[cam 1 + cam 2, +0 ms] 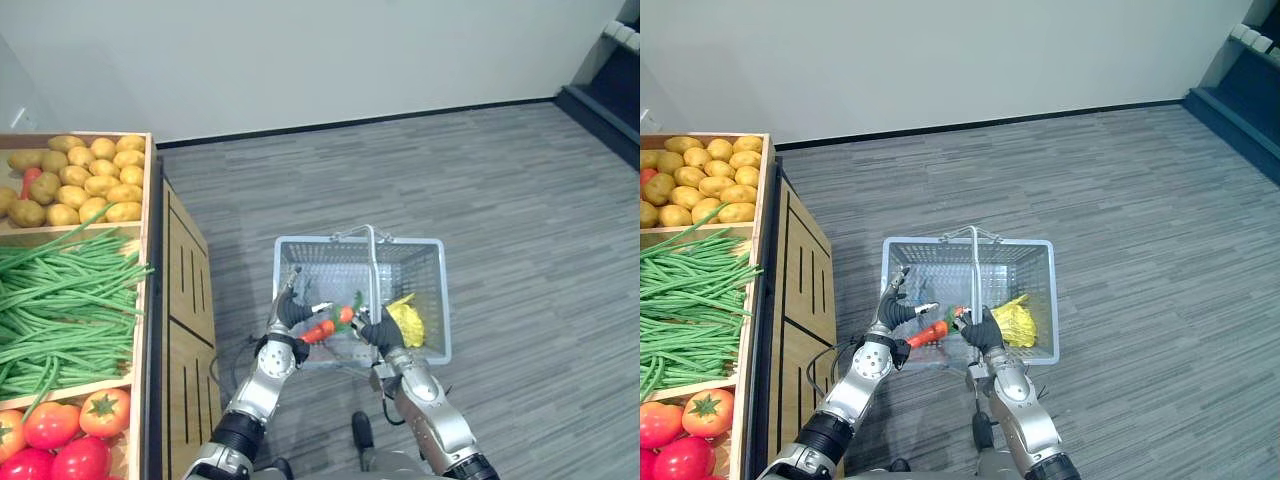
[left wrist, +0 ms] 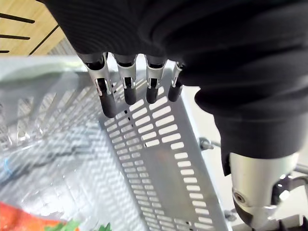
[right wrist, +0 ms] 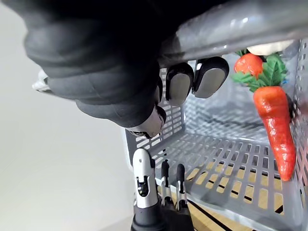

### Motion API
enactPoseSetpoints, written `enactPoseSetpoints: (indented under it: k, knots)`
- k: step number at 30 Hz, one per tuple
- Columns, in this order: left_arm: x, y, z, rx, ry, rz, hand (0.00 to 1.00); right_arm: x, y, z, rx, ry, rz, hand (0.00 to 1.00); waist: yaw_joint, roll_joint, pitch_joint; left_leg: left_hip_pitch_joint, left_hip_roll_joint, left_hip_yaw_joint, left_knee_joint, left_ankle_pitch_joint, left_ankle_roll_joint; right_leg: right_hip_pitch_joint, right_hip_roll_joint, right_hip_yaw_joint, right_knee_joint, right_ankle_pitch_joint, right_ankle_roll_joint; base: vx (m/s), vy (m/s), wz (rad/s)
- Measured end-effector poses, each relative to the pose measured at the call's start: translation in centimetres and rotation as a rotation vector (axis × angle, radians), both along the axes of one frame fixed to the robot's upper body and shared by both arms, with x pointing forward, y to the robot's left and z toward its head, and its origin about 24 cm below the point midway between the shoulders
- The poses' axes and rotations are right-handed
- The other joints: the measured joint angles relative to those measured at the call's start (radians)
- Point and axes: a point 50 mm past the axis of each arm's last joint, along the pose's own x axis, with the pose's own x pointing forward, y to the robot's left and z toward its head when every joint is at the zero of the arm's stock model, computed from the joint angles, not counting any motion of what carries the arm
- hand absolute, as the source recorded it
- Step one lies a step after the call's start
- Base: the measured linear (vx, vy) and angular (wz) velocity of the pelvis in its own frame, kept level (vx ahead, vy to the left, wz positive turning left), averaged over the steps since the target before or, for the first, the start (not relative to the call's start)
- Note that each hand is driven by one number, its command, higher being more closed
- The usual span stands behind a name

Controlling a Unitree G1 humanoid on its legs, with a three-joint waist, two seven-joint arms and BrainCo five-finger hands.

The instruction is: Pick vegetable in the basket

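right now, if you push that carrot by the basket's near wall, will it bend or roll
The carrot holds a straight, tapered shape, so it is probably stiff. Its round, glossy skin would likely roll or slip on the basket mesh. The green top looks soft, so probably a poor grip.

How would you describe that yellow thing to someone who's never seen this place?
Find the grey slotted basket beside the wooden produce stand. Inside, on the robot's right of the handle, lies a crinkled yellow lump: the only yellow thing there, its neighbours being orange carrots with green tops.
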Motion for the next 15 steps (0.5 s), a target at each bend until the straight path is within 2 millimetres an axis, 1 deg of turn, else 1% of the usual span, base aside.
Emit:
enactPoseSetpoints:
  k: [3, 5, 6, 7, 9, 10, 11, 12, 15]
  knots:
    - [-0.1, 1.0, 0.9, 0.001, -0.047, 0.045, 0.00, 0.0, -0.9, -0.2, -0.006, 0.011, -0.046, 1.00, 0.001, 0.000, 0.000, 0.000, 0.000, -0.006, 0.000, 0.001, -0.001, 0.002, 0.000, -0.005, 0.000, 0.000, 0.000, -0.03, -0.012, 0.05]
    - [0.0, 1.4, 2.1, -0.024, -0.106, 0.069, 0.00, -0.1, -1.4, -0.4, -0.010, 0.016, -0.067, 1.00, 0.001, 0.001, 0.000, 0.000, 0.000, -0.012, 0.000, 0.001, -0.001, 0.005, -0.001, -0.012, 0.000, -0.001, 0.001, -0.02, -0.004, 0.09]
    - [0.0, 1.7, 3.0, -0.045, -0.154, 0.085, 0.00, -0.2, -1.6, -0.5, -0.028, 0.017, -0.074, 1.00, 0.001, 0.001, 0.000, 0.001, -0.001, -0.018, 0.001, 0.001, -0.001, 0.008, -0.002, -0.018, 0.000, -0.002, 0.002, -0.02, -0.002, 0.10]
    - [-0.1, 1.9, 3.4, -0.069, -0.179, 0.089, 0.00, -0.2, -1.8, -0.5, -0.046, 0.015, -0.077, 1.00, 0.001, 0.002, -0.001, 0.001, -0.001, -0.020, 0.001, 0.001, -0.001, 0.009, -0.002, -0.020, 0.000, -0.003, 0.002, -0.02, -0.002, 0.11]
    - [-0.9, 2.6, 4.8, -0.143, -0.262, 0.114, 0.00, -0.3, -2.7, -0.7, -0.105, 0.010, -0.104, 1.00, 0.007, 0.005, -0.002, 0.001, -0.005, -0.026, 0.001, 0.004, 0.001, 0.010, -0.001, -0.024, 0.000, -0.004, 0.003, -0.02, -0.007, 0.07]
    - [-1.1, 2.8, 4.9, -0.159, -0.271, 0.122, 0.00, -0.3, -3.1, -0.7, -0.118, 0.010, -0.115, 1.00, 0.009, 0.006, -0.003, 0.001, -0.005, -0.027, 0.001, 0.004, 0.001, 0.011, -0.001, -0.024, 0.000, -0.004, 0.003, -0.02, -0.007, 0.03]
    - [-1.5, 3.6, 4.9, -0.195, -0.277, 0.153, 0.00, -0.4, -4.0, -0.9, -0.153, 0.014, -0.147, 1.00, 0.021, 0.008, -0.004, 0.002, -0.009, -0.028, 0.001, 0.004, 0.002, 0.013, -0.002, -0.025, 0.000, -0.005, 0.004, -0.03, 0.001, 0.04]
    - [-1.7, 4.0, 4.7, -0.208, -0.273, 0.171, 0.00, -0.5, -4.4, -1.0, -0.164, 0.017, -0.161, 1.00, 0.025, 0.008, -0.004, 0.003, -0.010, -0.030, 0.001, 0.005, 0.003, 0.014, -0.003, -0.026, 0.000, -0.005, 0.004, -0.04, 0.007, 0.11]
    - [-3.5, 6.5, 3.0, -0.233, -0.207, 0.263, 0.00, -1.3, -7.3, -1.7, -0.215, 0.053, -0.262, 1.00, 0.025, 0.008, -0.003, 0.005, -0.016, -0.056, 0.000, 0.006, 0.005, 0.032, -0.013, -0.052, 0.000, -0.011, 0.008, -0.04, 0.012, 0.24]
